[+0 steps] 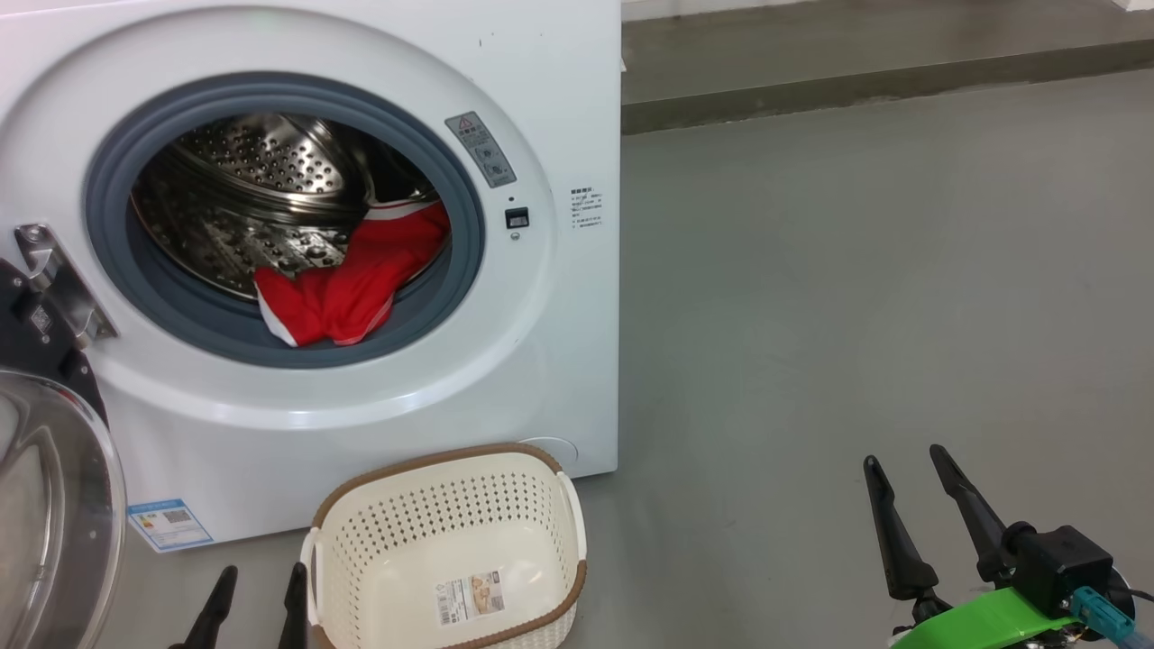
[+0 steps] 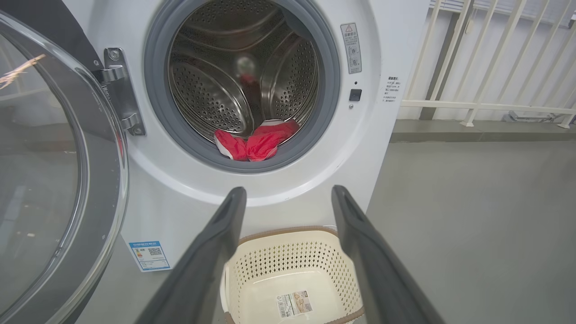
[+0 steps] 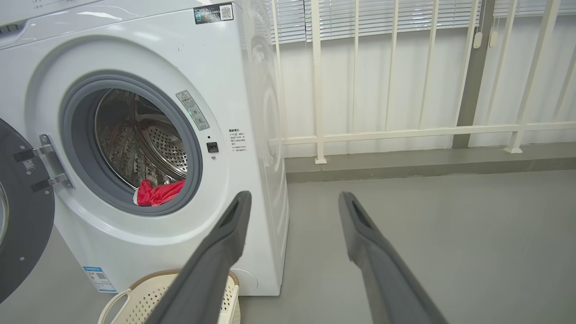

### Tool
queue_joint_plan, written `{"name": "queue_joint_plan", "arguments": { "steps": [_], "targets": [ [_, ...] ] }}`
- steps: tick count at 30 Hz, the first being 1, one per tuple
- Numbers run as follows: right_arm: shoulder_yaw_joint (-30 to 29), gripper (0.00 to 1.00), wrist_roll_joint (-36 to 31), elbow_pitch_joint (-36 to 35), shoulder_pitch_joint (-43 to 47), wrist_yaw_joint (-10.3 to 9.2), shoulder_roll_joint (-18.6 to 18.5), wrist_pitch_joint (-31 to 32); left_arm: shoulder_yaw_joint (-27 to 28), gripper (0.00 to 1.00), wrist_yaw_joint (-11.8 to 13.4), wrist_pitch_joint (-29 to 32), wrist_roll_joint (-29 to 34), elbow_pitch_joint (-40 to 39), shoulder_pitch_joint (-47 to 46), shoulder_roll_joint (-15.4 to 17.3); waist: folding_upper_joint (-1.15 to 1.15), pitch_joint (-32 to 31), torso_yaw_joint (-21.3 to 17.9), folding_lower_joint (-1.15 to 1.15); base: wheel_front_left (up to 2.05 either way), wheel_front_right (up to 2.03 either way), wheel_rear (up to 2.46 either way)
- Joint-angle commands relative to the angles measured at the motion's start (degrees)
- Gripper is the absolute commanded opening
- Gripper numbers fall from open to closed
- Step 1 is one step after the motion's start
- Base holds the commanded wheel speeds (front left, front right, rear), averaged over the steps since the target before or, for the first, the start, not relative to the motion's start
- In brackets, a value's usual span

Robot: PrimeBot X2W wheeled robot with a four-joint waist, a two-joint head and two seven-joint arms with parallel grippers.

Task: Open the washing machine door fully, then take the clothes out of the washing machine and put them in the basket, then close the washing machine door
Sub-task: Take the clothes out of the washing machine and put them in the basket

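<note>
The right tool [image 3: 293,195] is reaching up from the bottom edge, its two dark fingers [image 3: 211,261] standing wide apart and gripping nothing. The washing machine [image 3: 148,252] is standing on the grey floor [image 3: 450,225], with the washing machine door [image 3: 22,225] hanging swung open on its metal hinge [image 3: 49,162]. The clothes [image 3: 157,193], red with a bit of white, are lying at the lower right edge of the steel drum [image 3: 166,144], resting against the grey rubber ring [image 3: 72,171]. The basket [image 3: 139,297] is sitting on the floor just before the machine's front, partly hidden by one finger. A white railing [image 3: 382,132] is running behind
</note>
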Motion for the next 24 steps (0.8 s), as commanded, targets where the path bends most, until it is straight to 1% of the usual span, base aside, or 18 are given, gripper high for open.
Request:
{"name": "queue_joint_plan", "arguments": {
  "steps": [1,7,18,24],
  "targets": [
    [1.0,1.0,-0.6,-1.3,-1.2,0.36,-0.9,-0.4,1.8,1.0,0.0,-0.7,0.8,-0.9,-1.6,0.6,0.0,0.0,0.0,0.0,0.64,-0.64,0.0],
    [1.5,1.0,-0.4,-0.9,-1.1,0.36,-1.1,-0.4,1.9,1.0,0.1,-0.7,1.1,-0.5,-2.0,0.5,0.0,0.1,0.2,0.0,1.12,-1.12,0.0],
    [1.9,1.0,-0.2,-0.8,-1.0,0.36,-1.0,-0.4,2.3,1.0,-0.2,-0.7,0.2,-1.5,-1.9,0.4,0.0,0.5,0.5,0.0,1.83,-1.83,0.0],
    [1.9,1.0,-0.1,-0.8,-1.1,0.36,-1.0,-0.4,2.4,1.0,-0.2,-0.7,0.2,-1.5,-2.1,0.6,0.0,0.9,0.7,0.0,0.98,-0.98,0.0]
  ]
}}
